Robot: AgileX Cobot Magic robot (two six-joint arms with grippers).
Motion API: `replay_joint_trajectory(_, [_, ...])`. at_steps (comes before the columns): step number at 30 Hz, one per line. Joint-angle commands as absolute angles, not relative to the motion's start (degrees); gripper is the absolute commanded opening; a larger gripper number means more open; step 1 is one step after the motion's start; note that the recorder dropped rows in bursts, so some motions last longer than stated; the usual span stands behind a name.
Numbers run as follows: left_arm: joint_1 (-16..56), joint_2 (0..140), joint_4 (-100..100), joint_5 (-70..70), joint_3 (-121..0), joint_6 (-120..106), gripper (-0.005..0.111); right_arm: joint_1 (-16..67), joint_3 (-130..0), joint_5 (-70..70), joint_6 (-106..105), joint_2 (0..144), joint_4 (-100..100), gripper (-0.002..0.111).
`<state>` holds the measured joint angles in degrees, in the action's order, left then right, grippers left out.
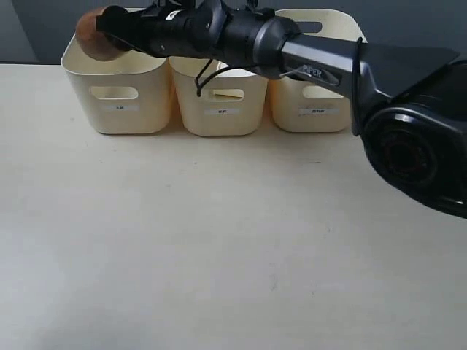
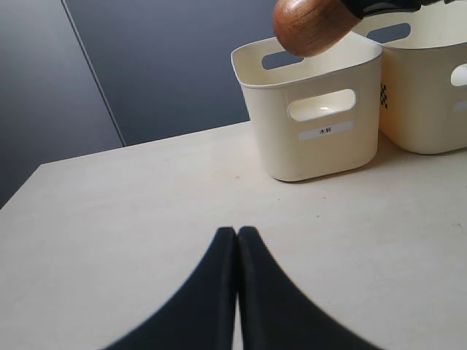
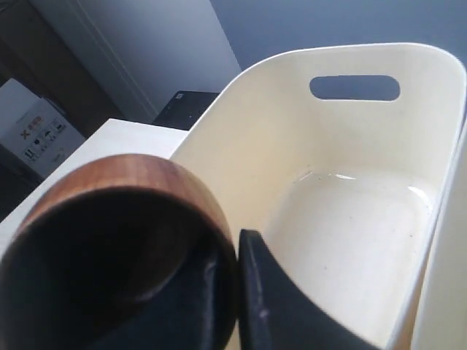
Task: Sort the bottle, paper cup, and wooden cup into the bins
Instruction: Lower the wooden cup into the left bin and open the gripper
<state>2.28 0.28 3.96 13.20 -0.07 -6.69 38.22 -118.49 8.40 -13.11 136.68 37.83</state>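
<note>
My right gripper (image 1: pixel 109 29) reaches across to the far left and is shut on the wall of the wooden cup (image 1: pixel 91 33), one finger inside, one outside. The reddish-brown cup (image 3: pixel 117 240) hangs tilted over the rim of the left bin (image 1: pixel 120 91), whose empty bottom (image 3: pixel 350 240) shows below it. The same cup (image 2: pixel 310 25) shows above that bin (image 2: pixel 314 117) in the left wrist view. My left gripper (image 2: pixel 237 233) is shut on nothing, high over the table. The bottle and the paper cup are out of view.
Three cream bins stand in a row at the back: the left one, the middle bin (image 1: pixel 219 106) and the right bin (image 1: pixel 314 102). The right arm (image 1: pixel 328 62) stretches over the middle and right bins. The pale tabletop (image 1: pixel 219 240) spreads in front.
</note>
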Motion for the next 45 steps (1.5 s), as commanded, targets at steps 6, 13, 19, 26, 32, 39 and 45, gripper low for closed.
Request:
replay_joint_trajectory(6, [2.5, 0.0, 4.0, 12.9, 0.0, -6.6, 0.000, 38.0, -119.1, 4.6, -13.5, 136.5, 33.5, 0.002])
replay_joint_trajectory(13, [2.5, 0.0, 4.0, 12.9, 0.0, -6.6, 0.000, 38.0, -119.1, 4.7, -13.5, 136.5, 33.4, 0.038])
replay_joint_trajectory(19, [2.5, 0.0, 4.0, 12.9, 0.0, -6.6, 0.000, 38.0, -119.1, 5.7, -13.5, 136.5, 33.5, 0.043])
replay_joint_trajectory(26, [2.5, 0.0, 4.0, 12.9, 0.0, -6.6, 0.000, 38.0, -119.1, 7.4, -13.5, 136.5, 33.5, 0.043])
replay_joint_trajectory(32, [2.5, 0.0, 4.0, 12.9, 0.0, -6.6, 0.000, 38.0, -119.1, 8.4, -13.5, 136.5, 33.5, 0.043])
replay_joint_trajectory(39, [2.5, 0.0, 4.0, 12.9, 0.0, -6.6, 0.000, 38.0, -119.1, 10.6, -13.5, 135.7, 33.3, 0.043])
replay_joint_trajectory(45, [2.5, 0.0, 4.0, 12.9, 0.0, -6.6, 0.000, 38.0, -119.1, 16.0, -13.5, 132.5, 26.8, 0.043])
